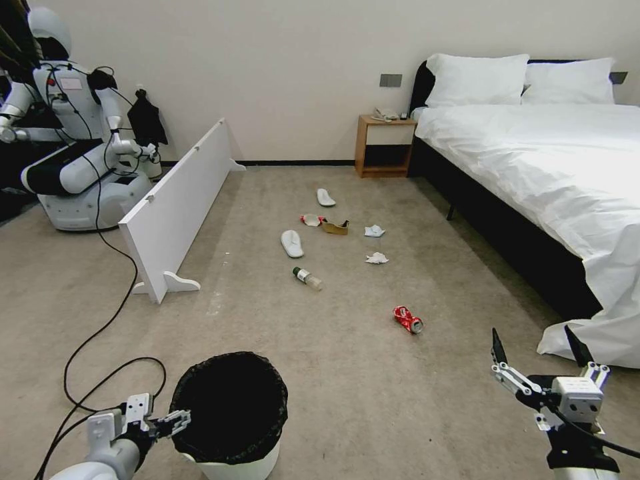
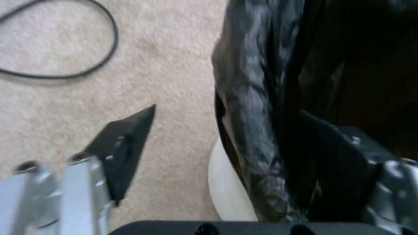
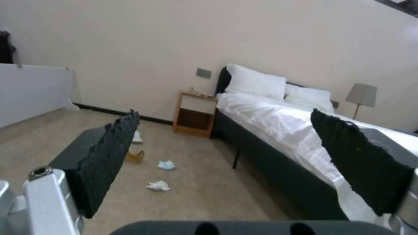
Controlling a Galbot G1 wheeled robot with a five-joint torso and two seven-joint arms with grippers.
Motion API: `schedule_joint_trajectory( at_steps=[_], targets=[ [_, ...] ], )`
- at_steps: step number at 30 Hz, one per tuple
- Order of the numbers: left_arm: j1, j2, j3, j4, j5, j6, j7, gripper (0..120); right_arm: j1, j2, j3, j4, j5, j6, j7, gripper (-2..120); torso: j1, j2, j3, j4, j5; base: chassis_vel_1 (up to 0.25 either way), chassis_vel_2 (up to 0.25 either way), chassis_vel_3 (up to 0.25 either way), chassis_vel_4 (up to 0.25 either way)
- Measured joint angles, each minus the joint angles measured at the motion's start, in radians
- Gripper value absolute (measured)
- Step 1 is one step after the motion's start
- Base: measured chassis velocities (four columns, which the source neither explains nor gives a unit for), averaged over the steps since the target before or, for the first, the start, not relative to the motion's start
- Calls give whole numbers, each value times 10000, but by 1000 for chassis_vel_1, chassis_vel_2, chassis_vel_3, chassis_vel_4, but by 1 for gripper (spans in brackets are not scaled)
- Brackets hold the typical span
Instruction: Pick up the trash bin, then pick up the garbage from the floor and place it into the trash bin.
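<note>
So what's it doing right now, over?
Left gripper open, straddling trash bin rim. Right gripper open, empty, raised near the bed. Red can, bottle on the floor. Black cable beside bin.

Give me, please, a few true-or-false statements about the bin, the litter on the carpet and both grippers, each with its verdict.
1. The left gripper has its fingers either side of the trash bin rim, one inside, one outside. True.
2. The right gripper holds the crushed red can. False: it is open and empty, raised to the right of the can, which lies on the carpet.
3. The green-capped bottle stands upright. False: it lies on its side.
4. Two white slippers lie apart on the floor. True.
5. The bin is lined with a black bag. True.
</note>
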Motion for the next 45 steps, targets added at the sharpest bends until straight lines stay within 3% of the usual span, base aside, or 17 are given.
schedule_joint_trajectory(
  at_steps=[7,9,13,15,21,33,35,38,40,42,43,44,45],
  targets=[
    [-127,105,270,160,-255,289,-193,62,-111,-6,71,150,0,-5,-5,100,0,1,-1,1,5,0,0,0,0],
    [-235,135,512,247,-454,352,-336,49,-196,-17,116,302,4,-16,-13,100,0,1,-2,6,13,0,0,0,0],
    [-294,128,594,291,-629,351,-470,41,-213,-18,134,368,17,-37,-19,100,0,2,-3,6,11,0,0,0,0],
    [-316,133,619,331,-760,352,-521,29,-247,-23,147,417,28,-45,-28,100,-1,3,-4,4,8,0,0,0,0],
    [-348,161,675,435,-934,357,-567,8,-302,-35,186,553,60,-85,-33,100,-1,4,-4,3,9,0,0,0,0],
    [-386,100,817,587,-1011,356,-589,4,-393,-123,319,802,157,-187,-40,100,-1,4,-3,0,8,0,0,0,0],
    [-355,15,582,427,-995,346,-462,4,-382,-128,329,793,168,-194,-40,100,-1,-1,2,-4,-19,0,0,0,0],
    [-312,-20,463,312,-975,232,-376,4,-367,-134,333,759,171,-195,-40,100,-1,-3,4,-5,-27,0,0,0,0],
    [-142,-44,176,-161,-651,-266,-188,3,-312,-150,337,635,181,-206,-35,100,0,-6,10,-8,-43,0,0,0,0],
    [-76,-42,12,-457,-614,-416,-244,2,-281,-151,337,579,181,-224,-21,100,0,-5,8,-10,-32,0,0,0,0],
    [42,-31,-207,-865,-554,-601,-358,2,-232,-151,339,480,180,-260,1,100,1,-5,5,-8,-4,0,0,0,0],
    [42,-31,-207,-865,-554,-601,-358,2,-232,-151,339,480,180,-260,1,100,1,-5,5,-8,-4,0,0,0,0],
    [210,-38,-354,-1255,-409,-1006,-399,2,-197,-154,337,350,169,-309,13,100,0,-5,5,0,-9,0,0,0,0]
  ],
)
